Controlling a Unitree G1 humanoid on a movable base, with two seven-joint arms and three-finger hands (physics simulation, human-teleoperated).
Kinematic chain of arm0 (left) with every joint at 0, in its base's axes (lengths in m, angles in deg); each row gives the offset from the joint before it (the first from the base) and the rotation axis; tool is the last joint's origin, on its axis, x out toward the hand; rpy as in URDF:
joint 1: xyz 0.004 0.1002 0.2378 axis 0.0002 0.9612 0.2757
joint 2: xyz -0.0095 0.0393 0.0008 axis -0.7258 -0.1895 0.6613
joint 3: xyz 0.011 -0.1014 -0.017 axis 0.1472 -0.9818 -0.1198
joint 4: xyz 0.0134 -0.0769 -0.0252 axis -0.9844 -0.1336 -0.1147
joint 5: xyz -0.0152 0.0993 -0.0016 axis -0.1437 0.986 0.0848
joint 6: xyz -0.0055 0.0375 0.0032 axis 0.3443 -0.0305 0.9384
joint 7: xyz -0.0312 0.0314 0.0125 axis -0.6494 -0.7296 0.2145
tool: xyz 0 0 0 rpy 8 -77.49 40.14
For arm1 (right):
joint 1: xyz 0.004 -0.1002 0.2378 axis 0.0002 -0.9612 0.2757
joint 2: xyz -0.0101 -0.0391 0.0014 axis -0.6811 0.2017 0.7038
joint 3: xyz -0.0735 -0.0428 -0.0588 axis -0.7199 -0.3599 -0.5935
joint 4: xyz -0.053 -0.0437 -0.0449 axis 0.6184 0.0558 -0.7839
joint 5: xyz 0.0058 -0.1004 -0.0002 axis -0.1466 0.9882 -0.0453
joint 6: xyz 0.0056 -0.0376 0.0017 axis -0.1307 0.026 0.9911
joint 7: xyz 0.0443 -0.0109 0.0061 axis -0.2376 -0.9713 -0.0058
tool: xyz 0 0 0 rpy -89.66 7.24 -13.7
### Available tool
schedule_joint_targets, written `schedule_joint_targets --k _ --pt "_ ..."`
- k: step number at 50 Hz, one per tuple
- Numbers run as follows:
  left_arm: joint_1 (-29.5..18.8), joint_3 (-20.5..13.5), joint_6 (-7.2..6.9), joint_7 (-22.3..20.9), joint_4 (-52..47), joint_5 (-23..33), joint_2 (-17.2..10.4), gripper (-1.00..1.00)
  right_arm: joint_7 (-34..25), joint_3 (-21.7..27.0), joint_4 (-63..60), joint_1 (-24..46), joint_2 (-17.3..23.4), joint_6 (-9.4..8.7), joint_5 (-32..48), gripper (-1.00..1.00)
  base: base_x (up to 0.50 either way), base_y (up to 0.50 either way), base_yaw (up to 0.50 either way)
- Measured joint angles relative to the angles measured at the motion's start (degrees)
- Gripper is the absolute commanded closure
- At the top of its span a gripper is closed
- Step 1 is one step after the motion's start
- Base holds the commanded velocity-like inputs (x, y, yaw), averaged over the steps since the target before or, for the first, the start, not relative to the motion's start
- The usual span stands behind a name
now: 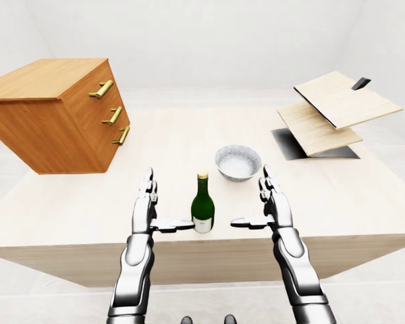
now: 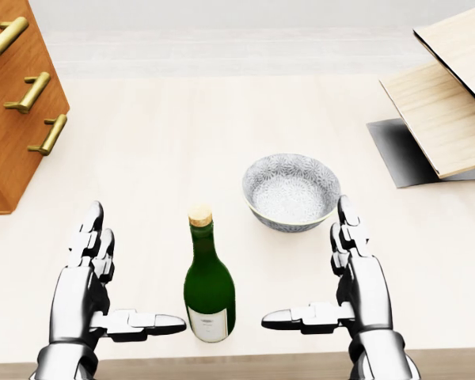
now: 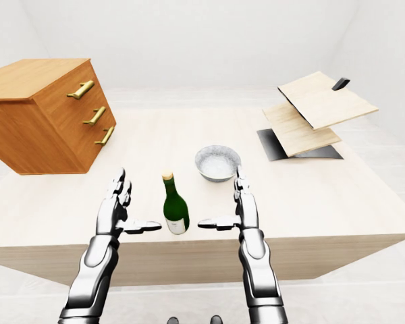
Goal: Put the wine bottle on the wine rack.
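Note:
A green wine bottle [image 2: 209,285] with a cork top and a pale label stands upright near the bottom edge of the light wooden table [image 2: 182,134]. My left hand [image 2: 115,289] is open to the bottle's left, its thumb reaching toward the bottle's base without touching it. My right hand [image 2: 324,281] is open on the bottle's right, farther off, thumb pointing at the bottle. The wine rack [image 1: 334,111], made of slanted pale wooden boards on a dark base, sits at the table's upper right.
A grey patterned bowl [image 2: 291,190] sits just up and right of the bottle, near my right hand's fingers. A wooden drawer chest [image 1: 57,111] with brass handles stands at the table's upper left. The table's bottom edge lies just under my wrists.

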Motion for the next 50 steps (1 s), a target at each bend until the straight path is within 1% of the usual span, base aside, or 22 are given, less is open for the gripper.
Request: schedule_joint_targets --k 3,7,9,14,15,21,28,37,43,50 --pt "0.8 -0.1 -0.21 -0.4 -1.3 0.0 -0.1 -1.00 -0.4 0.5 0.4 0.0 0.3 0.55 -0.3 -1.00 0.00 0.00 0.00" --pt "2.5 0.0 -0.87 -0.7 -4.6 0.1 -0.1 -1.00 -0.9 1.0 0.0 -0.1 0.5 0.55 -0.7 -1.00 0.00 0.00 0.00" --pt "3.6 0.0 -1.60 -0.7 -7.3 0.3 -0.1 -1.00 -1.0 1.2 -0.6 -0.1 0.6 0.26 -0.8 -1.00 0.00 0.00 0.00" --pt "6.3 0.1 -4.31 -0.8 -15.3 0.5 0.1 -1.00 -1.3 1.5 -2.5 -0.2 0.7 -0.96 -1.0 -1.00 0.00 0.00 0.00" --pt "6.9 0.1 -4.54 -0.7 -17.1 0.6 0.1 -1.00 -1.3 1.5 -3.0 -0.2 0.7 -1.35 -1.0 -1.00 0.00 0.00 0.00" --pt "9.7 0.1 -4.54 -0.6 -27.7 1.0 0.3 -1.00 -1.5 1.6 -7.3 -1.0 0.6 -4.07 -1.4 -1.00 0.00 0.00 0.00" --pt "12.4 0.0 -4.54 -0.9 -38.5 1.0 0.7 -1.00 -2.0 1.3 -12.3 -2.2 0.7 -4.13 -1.5 -1.00 0.00 0.00 0.00" --pt "14.9 0.1 -4.54 -1.3 -49.1 0.6 1.3 -1.00 -2.8 1.3 -17.2 -3.6 0.3 -4.13 -2.2 -1.00 0.00 0.00 0.00" --pt "16.3 -0.8 -4.54 -1.5 -53.6 -1.2 1.8 -1.00 -3.4 1.5 -19.1 -4.5 0.2 -4.13 -3.0 -1.00 0.00 0.00 0.00" --pt "17.2 -1.4 -4.54 -1.8 -56.0 -2.2 2.2 -1.00 -4.6 1.4 -20.4 -5.6 0.1 -4.13 -4.0 -1.00 0.00 0.00 0.00"
